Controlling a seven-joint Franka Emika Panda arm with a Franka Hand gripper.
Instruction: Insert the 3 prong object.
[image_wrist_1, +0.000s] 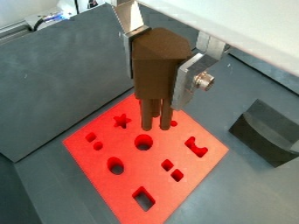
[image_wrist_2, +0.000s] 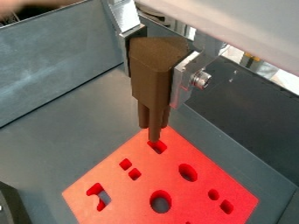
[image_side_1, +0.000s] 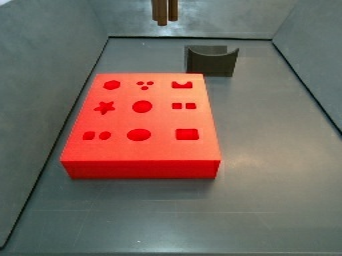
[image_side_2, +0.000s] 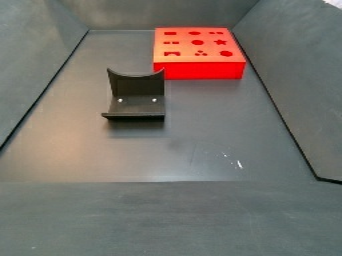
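Note:
My gripper (image_wrist_1: 159, 54) is shut on the 3 prong object (image_wrist_1: 155, 96), a dark brown peg with a thick body and thin prongs pointing down. Both wrist views show it (image_wrist_2: 152, 87) between the silver fingers (image_wrist_1: 191, 77). It hangs in the air above the red block (image_wrist_1: 128, 179), its prong tips high above it. In a side view only the prongs (image_side_1: 163, 10) show, at the picture's upper edge, well above the red block (image_side_1: 160, 150). The gripper is out of view in the side view that shows the red block (image_side_2: 201, 68) at the far end.
A dark grey curved block (image_side_1: 211, 60) stands on the floor beyond the red block; it also shows in a side view (image_side_2: 134, 95) and a wrist view (image_wrist_1: 271, 131). Grey walls enclose the floor. The red block has several holes of different shapes.

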